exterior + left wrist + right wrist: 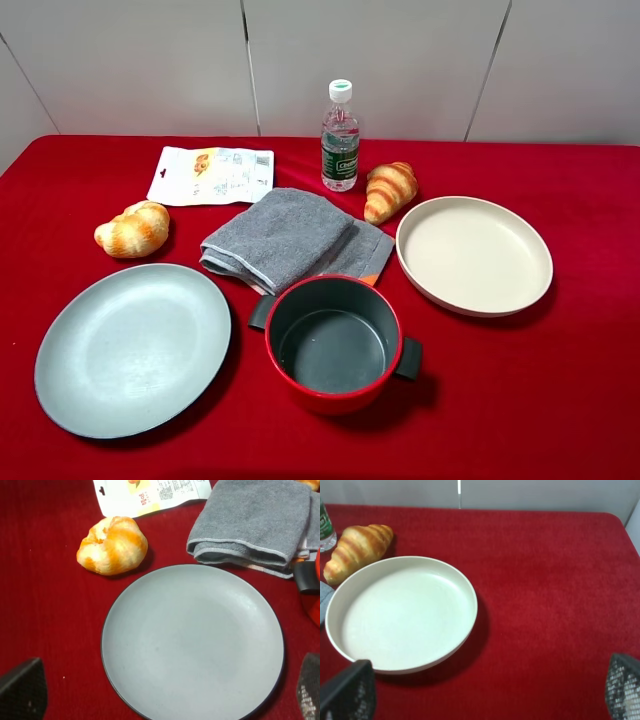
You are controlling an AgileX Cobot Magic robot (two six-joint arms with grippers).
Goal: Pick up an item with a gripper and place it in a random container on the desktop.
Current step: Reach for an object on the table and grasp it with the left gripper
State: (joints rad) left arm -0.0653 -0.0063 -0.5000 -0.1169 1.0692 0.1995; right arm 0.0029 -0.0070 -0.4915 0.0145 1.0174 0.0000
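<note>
The bread roll [132,229] lies on the red cloth at the left, behind the grey plate; it also shows in the left wrist view [112,545]. The red pot [334,342] with a dark grey inside stands empty at the front centre; only its rim and handle [310,587] edge into the left wrist view. Neither arm appears in the high view. My left gripper [165,692] is open above the grey plate, well apart from the roll. My right gripper [485,690] is open above the cloth beside the cream dish. Both hold nothing.
A flat grey plate [132,347] lies front left. A folded grey towel [285,238] lies behind the pot. A cream dish [474,254] sits at the right, a striped croissant [388,190] and water bottle [340,137] behind it. A snack packet [212,174] lies back left.
</note>
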